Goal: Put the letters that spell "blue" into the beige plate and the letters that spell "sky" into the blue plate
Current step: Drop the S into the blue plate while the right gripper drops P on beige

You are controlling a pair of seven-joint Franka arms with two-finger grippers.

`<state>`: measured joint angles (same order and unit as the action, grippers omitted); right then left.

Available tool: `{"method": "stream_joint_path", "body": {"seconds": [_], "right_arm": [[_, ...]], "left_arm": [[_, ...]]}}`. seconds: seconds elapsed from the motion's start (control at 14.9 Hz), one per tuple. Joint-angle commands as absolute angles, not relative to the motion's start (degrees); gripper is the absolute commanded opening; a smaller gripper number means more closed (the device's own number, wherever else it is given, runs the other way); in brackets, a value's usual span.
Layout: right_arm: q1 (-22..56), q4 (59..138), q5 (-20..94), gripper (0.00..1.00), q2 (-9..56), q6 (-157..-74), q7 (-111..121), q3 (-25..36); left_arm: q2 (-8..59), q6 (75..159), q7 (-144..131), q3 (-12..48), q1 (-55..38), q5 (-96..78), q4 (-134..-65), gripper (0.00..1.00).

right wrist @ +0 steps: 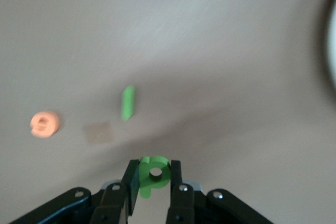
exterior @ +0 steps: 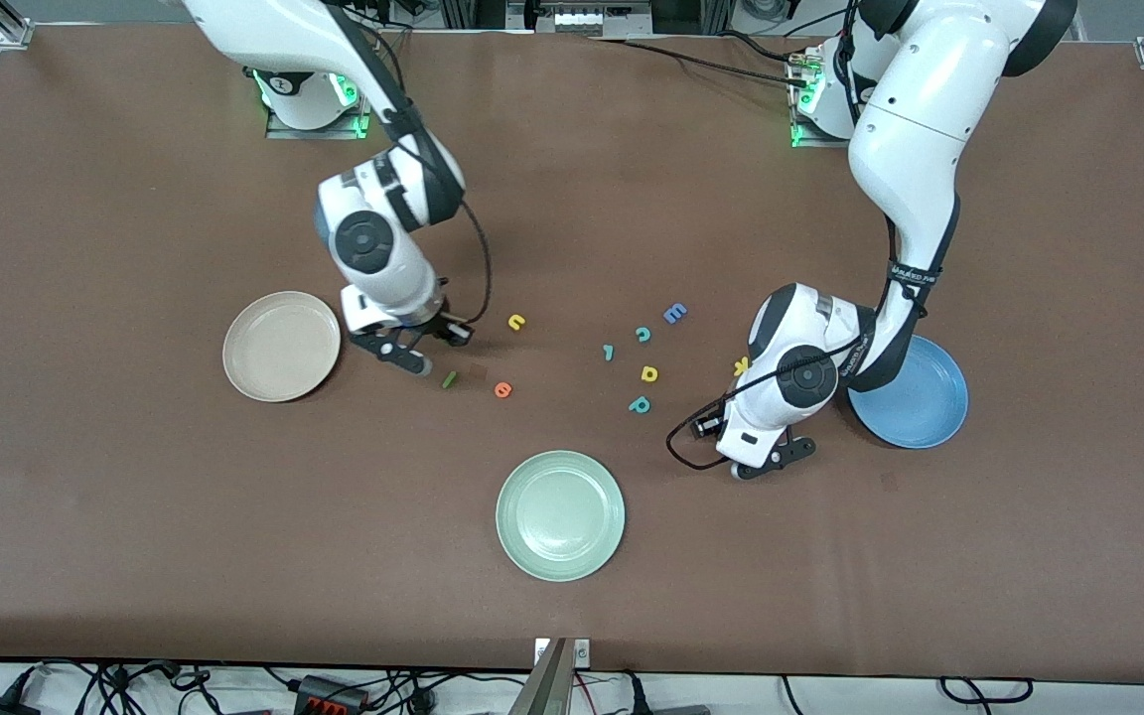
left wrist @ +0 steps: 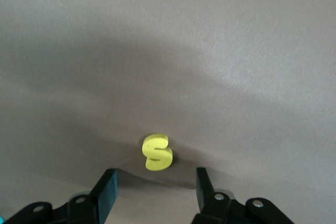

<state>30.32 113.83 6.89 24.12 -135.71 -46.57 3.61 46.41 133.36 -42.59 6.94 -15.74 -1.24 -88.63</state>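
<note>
While your right gripper (exterior: 413, 350) pinches the tiny green toy letter b (right wrist: 157, 178) over the brown table mat (exterior: 135, 546), the round cream-beige plate (exterior: 281, 347) waits at its 9 o'clock. The b looks smooth and thick, and only its round part is squeezed, so I think it could twist and drop short of the shallow rim. Your left gripper (left wrist: 155, 179) is low over the mat with its fingers apart, one on each side of the small chunky yellow letter s (left wrist: 157, 152), not touching it. The curvy s may slide or pop out if the fingers shut off-centre. The shiny round bright blue plate (exterior: 920, 407) sits at that gripper's 2 o'clock. The thin green stick l (exterior: 449, 378) and orange e (exterior: 502, 389) lie on the mat.
</note>
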Motion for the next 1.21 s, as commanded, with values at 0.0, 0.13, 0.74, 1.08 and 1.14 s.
{"method": "stream_joint_path", "body": {"seconds": [0.0,0.13,0.74,1.08,1.14], "right_arm": [[21.6,114.7,7.5,0.14,21.4,-129.0,-34.1,3.2],[16.4,115.0,6.9,0.14,20.9,-125.9,-25.7,3.3],[2.9,116.5,4.3,0.15,25.7,-127.1,-3.5,4.0],[3.7,115.8,4.3,1.00,25.6,-126.4,-4.5,3.9],[3.9,115.2,4.4,1.00,24.6,-125.5,-4.5,3.6]], "left_arm": [[47.9,133.9,-42.9,6.3,-15.6,-0.2,-86.5,0.68],[47.9,134.6,-42.9,6.3,-15.6,-0.3,-86.4,0.68],[48.9,138.4,-42.3,6.3,-15.9,0.2,-87.0,0.07],[45.3,130.3,-35.5,6.2,-13.9,0.2,-86.4,0.03],[44.1,127.8,-32.5,6.2,-12.9,0.2,-86.4,0.03]]}}
